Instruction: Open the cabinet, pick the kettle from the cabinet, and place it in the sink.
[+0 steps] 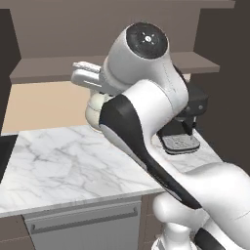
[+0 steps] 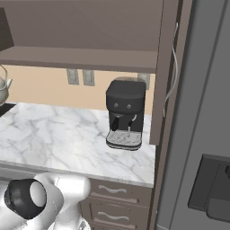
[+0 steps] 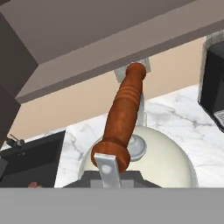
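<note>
My gripper is shut on the reddish-brown handle of the cream-white kettle, which hangs under it. From the left base, the hand sits just above the kettle's round body, in front of the open cabinet's brown shelf and over the marble counter. From the right base, the kettle shows at the far left edge. The black sink lies left of the kettle, and a strip of it shows at the left edge. The cabinet door stands open with its curved silver handle.
A black coffee machine stands on the right end of the marble counter, next to the open door. Wall outlets sit on the beige backsplash. A grey front with a bar handle is below the counter.
</note>
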